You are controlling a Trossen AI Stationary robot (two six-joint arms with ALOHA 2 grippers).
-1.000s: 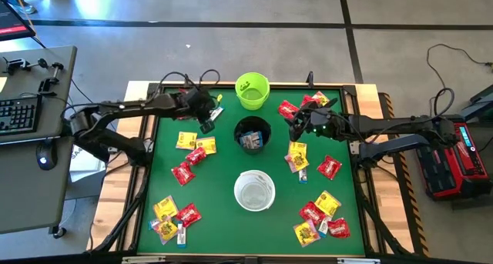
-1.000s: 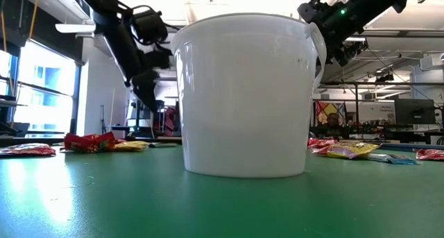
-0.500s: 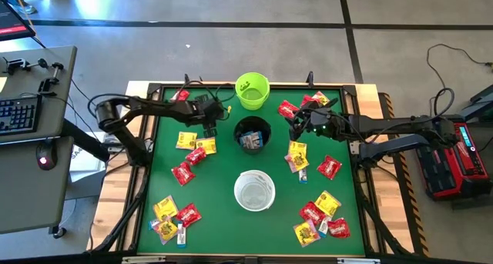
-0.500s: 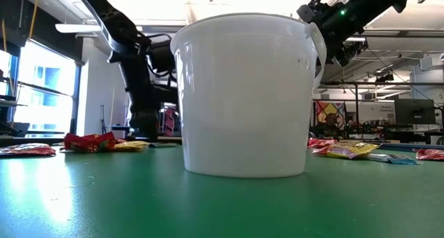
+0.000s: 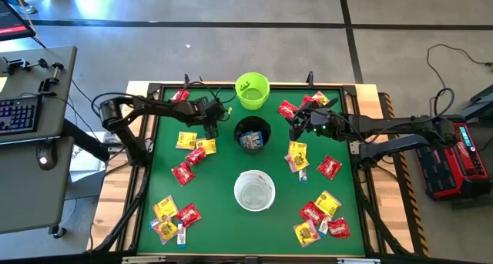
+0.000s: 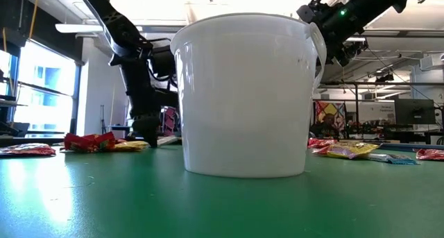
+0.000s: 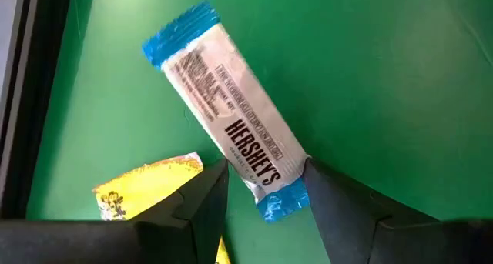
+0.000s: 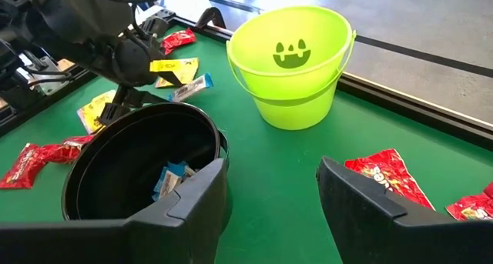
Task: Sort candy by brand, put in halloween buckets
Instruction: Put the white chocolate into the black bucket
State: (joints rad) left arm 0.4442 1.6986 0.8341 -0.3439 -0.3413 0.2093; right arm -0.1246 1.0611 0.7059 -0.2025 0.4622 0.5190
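A blue-and-white Hershey's bar (image 7: pixel 223 118) lies flat on the green table, left of the black bucket (image 5: pixel 252 135). My left gripper (image 7: pixel 262 195) is open and low at the table (image 5: pixel 212 125), its fingers standing on either side of the bar's near blue end. My right gripper (image 8: pixel 269 202) is open and empty, hovering right of the black bucket (image 5: pixel 296 125). The lime green bucket (image 5: pixel 252 91) stands at the far edge. The white bucket (image 5: pixel 254 189) stands nearer, in the middle. Blue-and-white packets (image 8: pixel 171 179) lie inside the black bucket (image 8: pixel 139 156). My left gripper comes down on the bar's near blue end (image 7: pixel 279 206) from above, one finger on each long side, lying across the bar. The bar lies flat on the table. Whether the fingers touch it, I cannot tell.
Red and yellow packets lie in clusters: left of the black bucket (image 5: pixel 192 148), near left (image 5: pixel 173 218), right (image 5: pixel 308 152), near right (image 5: pixel 320 218) and far right (image 5: pixel 304 104). A yellow packet (image 7: pixel 146 187) lies right beside my left fingers. The table has a raised black rim (image 5: pixel 154 87).
My left arm has folded back and its gripper has come down from above the table to the tabletop, left of the black bucket, ending over the Hershey's bar. My right arm has kept still.
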